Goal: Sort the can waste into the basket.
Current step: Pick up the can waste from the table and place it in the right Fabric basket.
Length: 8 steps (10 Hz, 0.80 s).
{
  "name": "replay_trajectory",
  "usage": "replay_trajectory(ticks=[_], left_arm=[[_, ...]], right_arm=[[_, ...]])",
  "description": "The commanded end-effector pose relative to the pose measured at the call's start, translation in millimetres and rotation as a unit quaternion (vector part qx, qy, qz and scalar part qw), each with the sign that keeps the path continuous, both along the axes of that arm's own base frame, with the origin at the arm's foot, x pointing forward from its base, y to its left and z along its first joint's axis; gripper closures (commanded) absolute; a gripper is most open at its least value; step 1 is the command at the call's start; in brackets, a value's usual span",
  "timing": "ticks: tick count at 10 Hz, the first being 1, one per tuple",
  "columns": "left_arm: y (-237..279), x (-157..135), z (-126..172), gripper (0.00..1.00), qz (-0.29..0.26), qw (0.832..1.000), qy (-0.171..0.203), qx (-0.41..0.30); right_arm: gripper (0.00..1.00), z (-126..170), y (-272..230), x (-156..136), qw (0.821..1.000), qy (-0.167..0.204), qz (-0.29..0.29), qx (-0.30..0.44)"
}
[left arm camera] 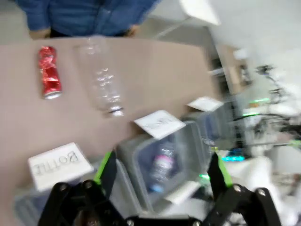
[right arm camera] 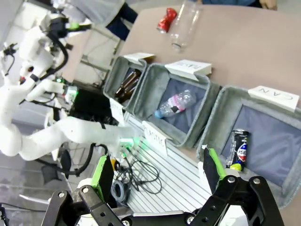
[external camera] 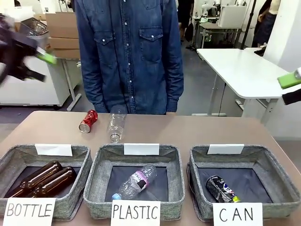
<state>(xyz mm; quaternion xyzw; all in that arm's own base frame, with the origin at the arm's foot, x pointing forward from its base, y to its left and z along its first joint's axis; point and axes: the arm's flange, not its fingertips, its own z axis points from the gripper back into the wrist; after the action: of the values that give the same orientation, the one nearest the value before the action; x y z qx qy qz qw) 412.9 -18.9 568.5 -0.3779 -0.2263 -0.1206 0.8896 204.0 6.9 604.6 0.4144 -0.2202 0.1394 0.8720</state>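
While both arms hang high above the brown table (external camera: 197, 129), I log the layout before any reach. On the left tool (left arm camera: 162, 170) the jaws stand fully spread, green pads wide apart, nothing between them. The right tool (right arm camera: 156, 172) is the same: wide open and empty.

Task status: the black drink can with white and yellow-green markings (external camera: 221, 189) lies inside the grey woven-fabric basket with the white "CAN" card (external camera: 277, 174), the rightmost of three. The shiny red metal drink can with silver ends (external camera: 88, 121) lies on its side on the bare table at the far edge, near the person in the denim shirt (external camera: 129, 52), left of the middle and well apart from that basket.

Key relation: the red can sits on the left arm's side, ahead of and below the left tool, so I judge that arm the nearer. Its long axis runs roughly away from me toward the person, leaning a little right, one silver end facing me. The jaws should therefore straddle it across the table's width. A clear plastic bottle (external camera: 116, 125) lies just beside it on the right, not touching; one finger must drop into that gap.
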Motion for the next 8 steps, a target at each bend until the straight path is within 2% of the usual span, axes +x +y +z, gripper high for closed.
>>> replay_trajectory(ticks=[1, 2, 3, 4, 5, 7, 8], left_arm=[[-30, 33, -50, 0.0, 0.078, 0.952, -0.066, 0.289], [-45, 49, -73, 0.0, 0.058, 0.94, -0.052, 0.332], [-52, 62, -93, 0.0, 0.035, 0.928, -0.012, 0.37], [-56, 88, -113, 0.0, 0.088, 0.93, 0.045, 0.355], [-61, 47, -76, 0.0, -0.002, 0.968, -0.063, 0.243], [-61, 47, -76, 0.0, -0.002, 0.968, -0.063, 0.243], [-65, 65, -106, 0.0, 0.02, 0.956, -0.048, 0.29]], right_arm=[[0.0, 0, -6, 1, 1.0, -0.008, 0.009, -0.003], [0.0, 0, -6, 1, 1.0, -0.008, 0.009, -0.003], [0.0, 0, -6, 1, 1.0, -0.008, 0.009, -0.003], [0.0, 0, -6, 1, 1.0, -0.008, 0.009, -0.003], [0.0, 0, -6, 1, 1.0, -0.008, 0.009, -0.003], [0.0, 0, -6, 1, 1.0, -0.008, 0.009, -0.003], [0.0, 0, -6, 1, 1.0, -0.008, 0.009, -0.003]])
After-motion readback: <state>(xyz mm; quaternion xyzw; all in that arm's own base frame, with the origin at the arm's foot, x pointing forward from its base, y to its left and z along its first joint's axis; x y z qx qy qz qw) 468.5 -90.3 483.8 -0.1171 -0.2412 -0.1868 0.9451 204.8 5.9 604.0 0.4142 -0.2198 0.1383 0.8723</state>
